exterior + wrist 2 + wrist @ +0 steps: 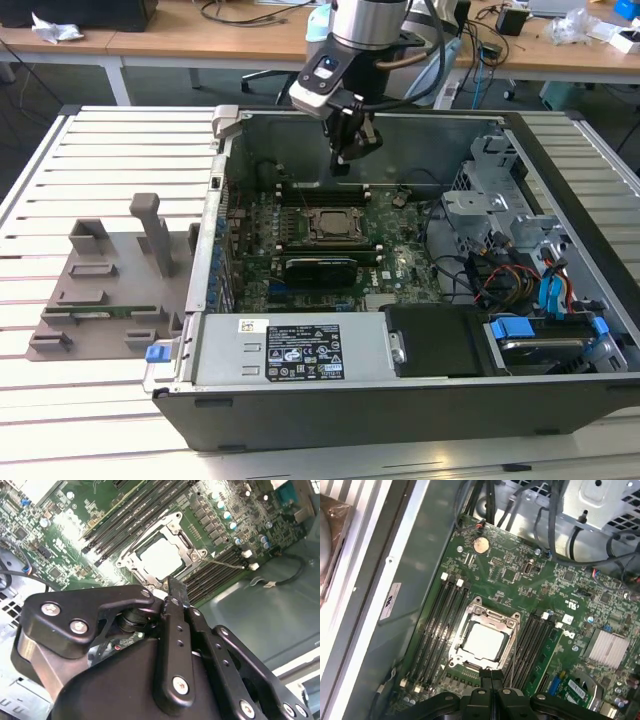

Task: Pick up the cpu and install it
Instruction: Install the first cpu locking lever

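Observation:
The cpu [333, 225] lies flat in the metal-framed socket [310, 212] in the middle of the green motherboard, its silver top plate showing in both wrist views [160, 557] [484, 642]. My gripper [345, 162] hangs above the board, about straight over the socket. Its two black fingers [486, 676] are pressed together and hold nothing. In the second wrist view the fingertips [176, 589] show at the socket's edge, apart from the cpu.
The open computer case [230, 130] walls in the board. Drive cages [490, 215] and cables [500, 280] crowd the exterior view's right, and a power supply [290, 350] spans the front. A grey fixture [110, 270] with a green memory stick [100, 312] lies outside the case on the exterior view's left.

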`<state>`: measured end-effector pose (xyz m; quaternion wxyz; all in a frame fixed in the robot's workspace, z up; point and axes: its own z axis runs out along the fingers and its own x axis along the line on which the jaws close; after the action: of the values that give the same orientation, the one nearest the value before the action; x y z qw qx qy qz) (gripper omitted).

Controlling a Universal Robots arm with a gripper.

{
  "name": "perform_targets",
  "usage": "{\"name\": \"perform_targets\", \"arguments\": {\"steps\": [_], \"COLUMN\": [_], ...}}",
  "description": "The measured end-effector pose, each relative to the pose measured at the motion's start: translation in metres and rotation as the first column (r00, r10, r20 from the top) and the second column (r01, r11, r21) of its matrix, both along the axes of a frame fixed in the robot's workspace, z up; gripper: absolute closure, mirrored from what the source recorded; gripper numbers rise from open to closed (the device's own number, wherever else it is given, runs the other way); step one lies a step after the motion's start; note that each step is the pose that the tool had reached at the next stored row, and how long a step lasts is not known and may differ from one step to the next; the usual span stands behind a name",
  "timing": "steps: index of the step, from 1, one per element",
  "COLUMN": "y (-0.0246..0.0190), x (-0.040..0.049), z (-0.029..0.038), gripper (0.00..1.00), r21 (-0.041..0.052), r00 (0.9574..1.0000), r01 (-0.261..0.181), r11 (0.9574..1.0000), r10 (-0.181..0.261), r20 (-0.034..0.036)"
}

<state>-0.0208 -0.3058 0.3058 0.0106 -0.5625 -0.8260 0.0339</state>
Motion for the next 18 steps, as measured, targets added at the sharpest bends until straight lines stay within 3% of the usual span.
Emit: {"name": "perform_targets", "arguments": {"steps": [8,13,18], "y": [0.0,0.0,0.0], "x": [0.0,0.0,0.0], "z": [0.0,0.0,0.0], "gripper": [0.89,0.89,0.89], "r21": [0.0,0.0,0.0], "r00": [0.9946,0.9835,0.9745], "r01": [-0.104,-0.181,-0.224], "r11": [0.9946,0.9835,0.9745], "r10": [0.104,0.181,0.224], "r20": [0.0,0.0,0.0]}}
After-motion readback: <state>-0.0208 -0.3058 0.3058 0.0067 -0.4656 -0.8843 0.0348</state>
